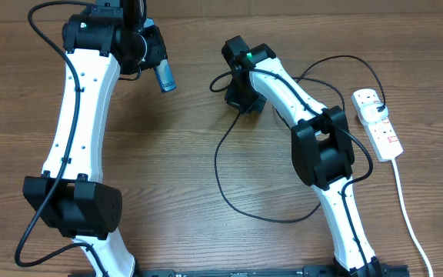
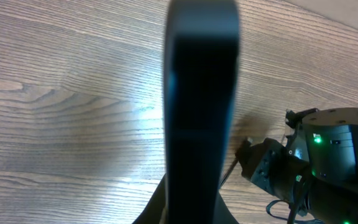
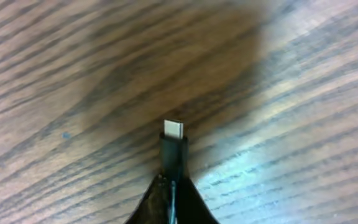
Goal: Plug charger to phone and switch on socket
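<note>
Left tool was pressed together on the phone, held edge-on over the wooden surface at the far side. Right tool pinched the charger cable just behind its connector tip, apart from the phone. By judgement both parts were grasped, but insertion was not yet made, and the power strip, lying at the right well apart from both tools, was yet to be switched

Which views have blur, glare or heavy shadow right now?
Overhead: sharp and evenly lit, only soft shadows. Left wrist: the phone stands edge-on through the centre, dark and out of focus, with a glare patch on the table just left of it. Right wrist: the charger connector is fairly sharp, the wood around it is soft, with a dark shadow above it and a bright sheen at lower right.
</note>
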Available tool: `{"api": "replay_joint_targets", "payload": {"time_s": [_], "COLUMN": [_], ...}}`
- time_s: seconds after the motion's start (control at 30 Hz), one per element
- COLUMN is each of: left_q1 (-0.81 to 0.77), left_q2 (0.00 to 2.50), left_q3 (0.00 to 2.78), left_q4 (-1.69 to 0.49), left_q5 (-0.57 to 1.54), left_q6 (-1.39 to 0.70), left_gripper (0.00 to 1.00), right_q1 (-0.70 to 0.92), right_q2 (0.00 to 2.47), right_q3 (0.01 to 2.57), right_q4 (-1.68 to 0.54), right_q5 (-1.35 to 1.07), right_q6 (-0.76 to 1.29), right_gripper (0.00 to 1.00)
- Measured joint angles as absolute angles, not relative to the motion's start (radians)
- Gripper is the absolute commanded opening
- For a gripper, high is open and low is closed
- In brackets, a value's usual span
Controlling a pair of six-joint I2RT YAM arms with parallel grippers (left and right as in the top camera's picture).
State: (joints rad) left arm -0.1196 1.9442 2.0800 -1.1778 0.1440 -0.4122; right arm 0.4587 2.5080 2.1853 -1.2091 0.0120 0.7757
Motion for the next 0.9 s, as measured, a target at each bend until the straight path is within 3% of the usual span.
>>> {"api": "replay_joint_targets", "payload": {"time_s": [0.13, 0.4, 0.9], "left_q1": [-0.12, -0.12, -0.049], "left_q2": [1.944, 1.944, 1.944], "left_q3": [2.08, 2.079, 2.079], "left_q4": [-1.134, -0.885, -0.458], "left_q5": [0.21, 0.573, 0.971], "left_q6": [-0.377, -0.267, -0.411], "left_gripper": [0.04, 0.04, 0.04], "right_q1": [0.454, 0.418, 0.43], "right_q2": [2.51, 2.489, 1.925], "right_q3": [2.189, 2.253, 2.292], "right_q4": [-1.196, -1.247, -1.469], "right_q5": [-0.033, -0.167, -0.263], "right_q6": [0.735, 0.588, 0.235], "right_gripper": [0.04, 0.04, 0.04]}}
